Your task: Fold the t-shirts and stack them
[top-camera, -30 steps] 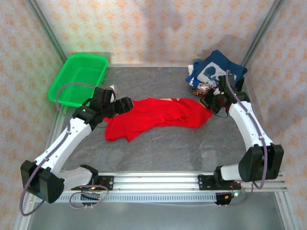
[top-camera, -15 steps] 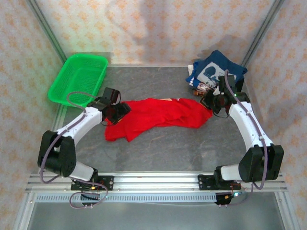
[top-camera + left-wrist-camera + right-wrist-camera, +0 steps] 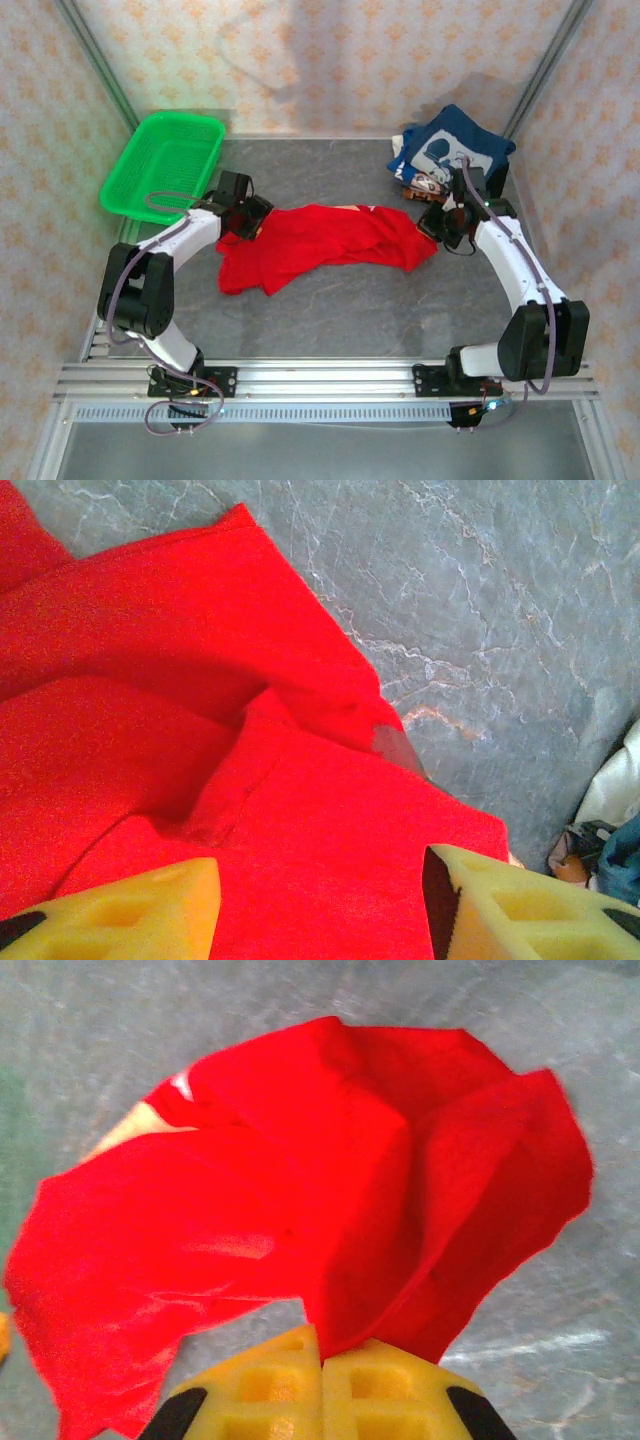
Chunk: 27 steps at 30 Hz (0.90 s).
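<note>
The left arm [image 3: 165, 250] rises from its base [image 3: 190, 378] at the near edge of the tabletop [image 3: 340, 300]. It folds sharply at the elbow [image 3: 135, 295] close to the left edge and sends its white forearm toward the far side. The left gripper [image 3: 250, 218] hangs tilted downward, left of the middle. In the wrist view its yellow fingers [image 3: 130, 910] stand well apart.

The right arm [image 3: 510, 270] bends at a dark elbow [image 3: 545, 335] by the near-right corner, then stretches along the right edge toward the far-right corner. The right gripper [image 3: 432, 224] turns inward, its yellow pads [image 3: 275, 1380] pressed together — clamped on a fold of the red t-shirt [image 3: 300, 1190].
</note>
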Each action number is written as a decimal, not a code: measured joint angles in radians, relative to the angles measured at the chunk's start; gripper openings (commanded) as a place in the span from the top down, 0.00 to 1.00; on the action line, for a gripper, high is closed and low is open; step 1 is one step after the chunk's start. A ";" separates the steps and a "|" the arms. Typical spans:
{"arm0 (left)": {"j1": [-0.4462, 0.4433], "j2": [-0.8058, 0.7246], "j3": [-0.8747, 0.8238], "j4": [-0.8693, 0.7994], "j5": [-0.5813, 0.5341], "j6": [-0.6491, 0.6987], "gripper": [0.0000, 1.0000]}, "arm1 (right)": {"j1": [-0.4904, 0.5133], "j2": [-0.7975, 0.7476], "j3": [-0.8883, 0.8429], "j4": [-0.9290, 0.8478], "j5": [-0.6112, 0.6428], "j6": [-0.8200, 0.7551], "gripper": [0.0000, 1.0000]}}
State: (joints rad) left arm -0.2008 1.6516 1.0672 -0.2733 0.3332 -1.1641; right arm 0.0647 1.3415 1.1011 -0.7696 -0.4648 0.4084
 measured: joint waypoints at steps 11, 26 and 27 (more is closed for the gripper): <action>-0.022 0.045 -0.008 0.034 -0.031 -0.082 0.61 | 0.000 -0.085 -0.205 -0.089 0.330 0.018 1.00; -0.048 -0.027 -0.095 0.048 -0.064 -0.159 0.56 | -0.003 -0.098 -0.207 -0.089 0.447 0.025 1.00; -0.048 -0.029 -0.094 0.054 -0.065 -0.169 0.56 | -0.003 -0.098 -0.207 -0.089 0.447 0.025 1.00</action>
State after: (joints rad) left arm -0.2493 1.6226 0.9733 -0.2192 0.2684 -1.3334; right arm 0.0616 1.2434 0.8940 -0.8589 -0.0174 0.4332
